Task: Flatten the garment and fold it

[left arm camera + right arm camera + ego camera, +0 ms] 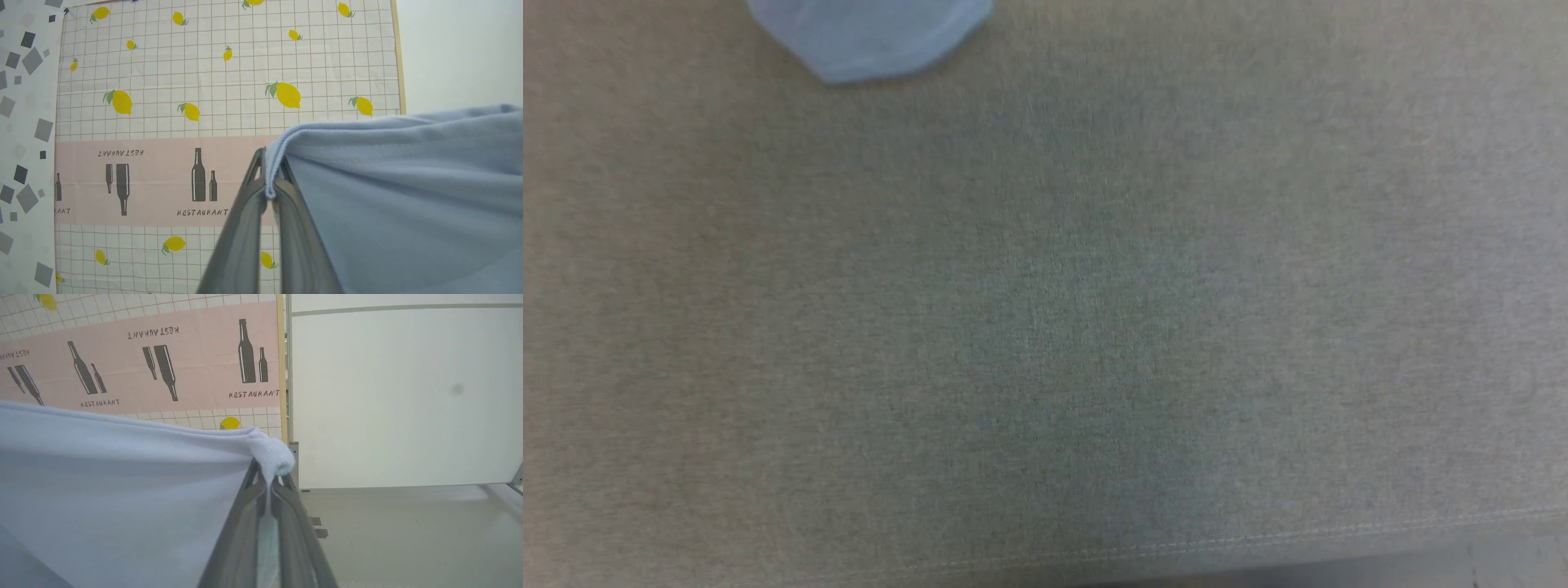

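- At the bottom centre of the left wrist view, the left gripper (270, 173) has its two dark fingers (241, 245) pressed together on a rolled edge of the garment (408, 196). The light blue knit spreads from the tips across the lower right of the frame.
- At the bottom centre of the right wrist view, the right gripper (269, 477) pinches a bunched corner of the garment. The fabric curls over the tips and runs away to the left edge of the frame.
- Behind the left gripper hangs a lemon-printed grid cloth (204, 69), crossed by a pink band (155, 183) with dark bottles and the word RESTAURANT.
- A sheet of grey squares (24, 122) lines that frame's left edge.
- Beyond the right gripper stand a white panel (400, 396) and, lower right, a pale floor (408, 539).
- In the head view a small rounded part of the garment shows at the top edge, left of centre, above a grey-beige fabric surface (1045, 327) — whether it touches the surface cannot be told.
- A stitched seam (1258, 539) runs along the bottom of the head view.
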Controlling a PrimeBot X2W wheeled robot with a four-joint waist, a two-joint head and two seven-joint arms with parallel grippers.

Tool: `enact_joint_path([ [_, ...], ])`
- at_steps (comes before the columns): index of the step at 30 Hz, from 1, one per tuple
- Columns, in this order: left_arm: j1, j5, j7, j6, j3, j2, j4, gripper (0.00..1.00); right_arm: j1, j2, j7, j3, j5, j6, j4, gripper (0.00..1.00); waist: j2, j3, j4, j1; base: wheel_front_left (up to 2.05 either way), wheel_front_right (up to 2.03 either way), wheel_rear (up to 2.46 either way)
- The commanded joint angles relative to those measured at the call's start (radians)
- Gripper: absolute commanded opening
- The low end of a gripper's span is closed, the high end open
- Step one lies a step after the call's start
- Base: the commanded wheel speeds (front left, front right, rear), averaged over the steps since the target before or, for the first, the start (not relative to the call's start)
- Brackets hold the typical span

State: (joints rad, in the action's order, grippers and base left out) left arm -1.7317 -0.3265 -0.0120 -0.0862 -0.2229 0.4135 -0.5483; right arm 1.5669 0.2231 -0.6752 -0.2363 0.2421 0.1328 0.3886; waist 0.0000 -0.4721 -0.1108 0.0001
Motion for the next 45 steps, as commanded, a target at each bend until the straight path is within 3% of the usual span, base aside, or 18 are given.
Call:
enact_joint_path([
  [1, -0.02, 0.003, -0.025, -0.014, 0.01, 0.003, -0.024, 0.0, 0.013, 0.01, 0.019, -0.006, -0.01, -0.002, 0.02, 0.0, 0.0, -0.107, -0.008, -0.0001, 0.0, 0.0, 0.0],
  [10, 0.007, -0.052, -0.144, 0.03, 0.021, -0.049, -0.146, 0.0, -0.022, 0.027, 0.066, 0.038, 0.047, -0.002, 0.079, 0.0, 0.0, -0.139, 0.046, -0.0001, 0.0, 0.0, 0.0],
  [18, 0.223, -0.094, -0.236, 0.095, 0.019, -0.092, -0.207, 0.0, -0.311, 0.098, 0.129, 0.141, 0.219, -0.002, 0.051, 0.0, 0.0, -0.008, 0.112, -0.0001, 0.0, 0.0, 0.0],
  [23, 0.474, -0.103, -0.248, 0.11, 0.027, -0.104, -0.172, 0.0, -0.597, 0.138, 0.175, 0.195, 0.323, -0.002, 0.004, 0.0, 0.0, 0.131, 0.146, -0.0001, 0.0, 0.0, 0.0],
  [33, 1.115, -0.175, -0.243, 0.086, 0.078, -0.143, -0.007, 0.0, -1.146, 0.123, 0.263, 0.223, 0.422, -0.002, -0.121, 0.0, 0.0, 0.323, 0.16, -0.0001, 0.0, 0.0, 0.0],
  [40, 1.5, -0.232, -0.153, 0.044, 0.064, -0.18, 0.098, 0.0, -1.391, 0.082, 0.315, 0.171, 0.422, -0.002, -0.16, 0.0, 0.0, 0.38, 0.148, -0.0001, 0.0, 0.0, 0.0],
  [45, 1.698, -0.267, -0.023, 0.019, 0.035, -0.183, 0.147, 0.0, -1.525, 0.088, 0.291, 0.167, 0.39, -0.002, -0.191, 0.0, 0.0, 0.406, 0.14, -0.0001, 0.0, 0.0, 0.0],
])
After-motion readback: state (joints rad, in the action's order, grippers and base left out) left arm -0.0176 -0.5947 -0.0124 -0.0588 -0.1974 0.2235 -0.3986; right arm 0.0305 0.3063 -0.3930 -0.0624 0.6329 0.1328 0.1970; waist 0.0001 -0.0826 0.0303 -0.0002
